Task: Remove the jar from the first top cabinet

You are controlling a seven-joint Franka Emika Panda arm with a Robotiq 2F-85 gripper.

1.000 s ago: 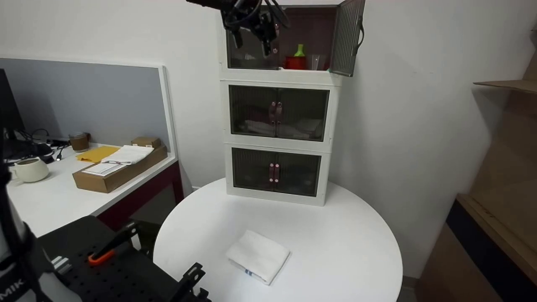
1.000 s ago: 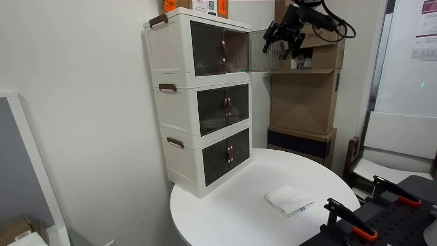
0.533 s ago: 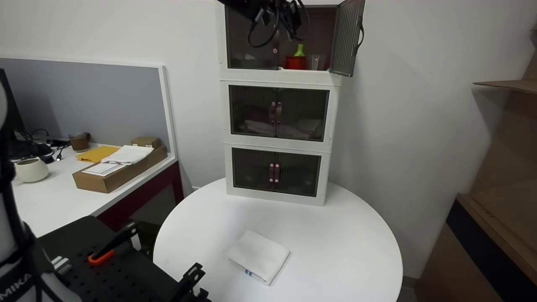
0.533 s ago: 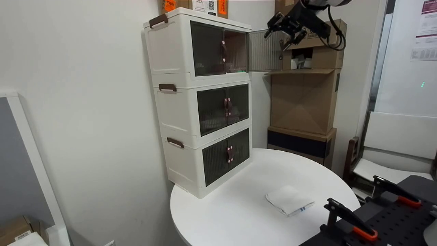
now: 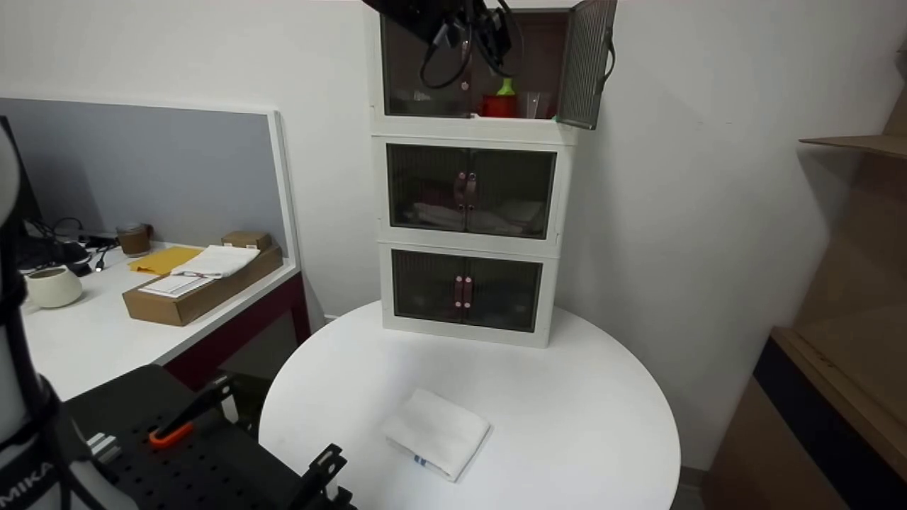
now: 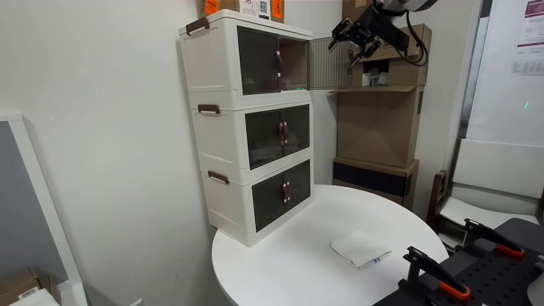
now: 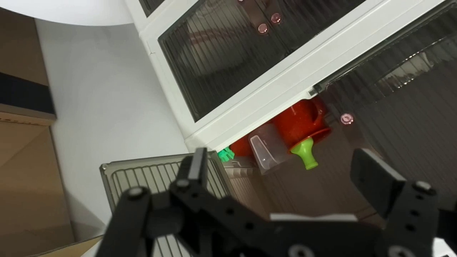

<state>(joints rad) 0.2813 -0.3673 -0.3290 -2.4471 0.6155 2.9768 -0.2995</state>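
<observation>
Jaws spread wide, gripping nothing: that's the gripper hanging in front of the top cabinet, and look, through the gap in the wrist view, there's the clear jar at eleven o'clock, deeper in on the cabinet floor. Just beside it, a shade past twelve, a red mug; whether the two touch, I can't tell. A lime-green piece shows over the mug's rim, and towards ten there's a small green bit at the corner by the swung-out door, which stands at three o'clock of the cabinet in an exterior view.

Down we go, past two lower cabinets, doors closed, to the round white table. The cabinets take its twelve o'clock, and a folded white cloth with blue stripes lies flat between six and seven from there.

Now the room: between eight and nine, a black board dotted with holes, carrying clamps. Nearer ten, a white desk with a cream mug, a long brown box and a grey panel behind. Swing to three, and cardboard boxes rise beside the pale wall. In an exterior view, a white chair sits between two and three from the table, a printed sheet high above it.
</observation>
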